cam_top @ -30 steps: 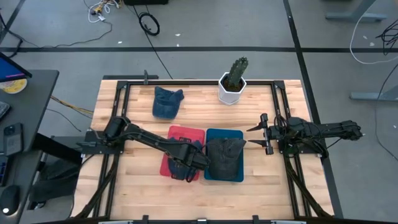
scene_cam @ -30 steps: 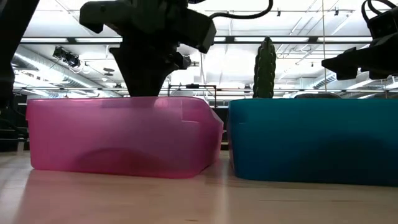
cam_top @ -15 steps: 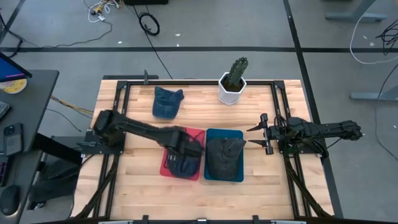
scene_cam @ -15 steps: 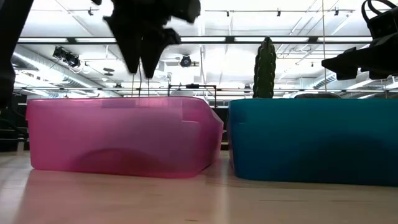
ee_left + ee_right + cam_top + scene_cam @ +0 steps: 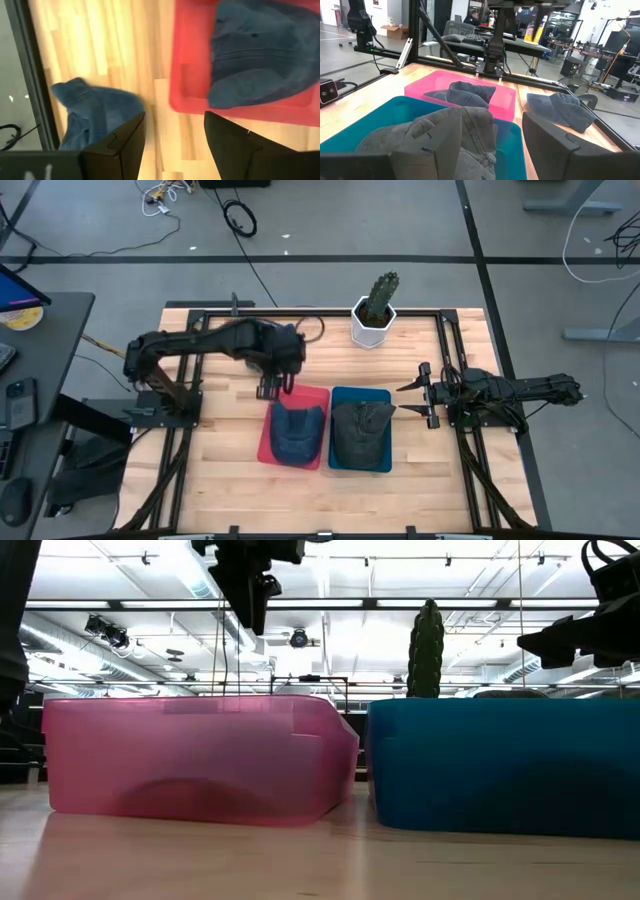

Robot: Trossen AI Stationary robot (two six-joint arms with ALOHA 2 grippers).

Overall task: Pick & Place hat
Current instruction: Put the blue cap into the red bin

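Left end effector [image 5: 268, 387] hangs over the bare surface [image 5: 215, 450] just beyond the far edge of the pink bin [image 5: 272, 442], fingers spread, carrying nothing. One blue hat [image 5: 297, 432] lies inside the pink bin; my read is that this placement is done. A second blue hat [image 5: 87, 116] lies on the surface far-left, near the frame rail, mostly hidden under the arm in the overhead view but clear in the left wrist view. Right of the pink bin and just apart from it is the teal bin [image 5: 343, 394] with a grey hat [image 5: 361, 434] in it. Potted cactus [image 5: 375, 308] sits at the far edge, clear of the path. Right end effector [image 5: 414, 397] waits at the right side, fingers spread, empty. Likely next step: left arm goes for the loose hat — line up over the crown, descend, pinch the fabric. Soft cloth, so a shallow grab may slip.
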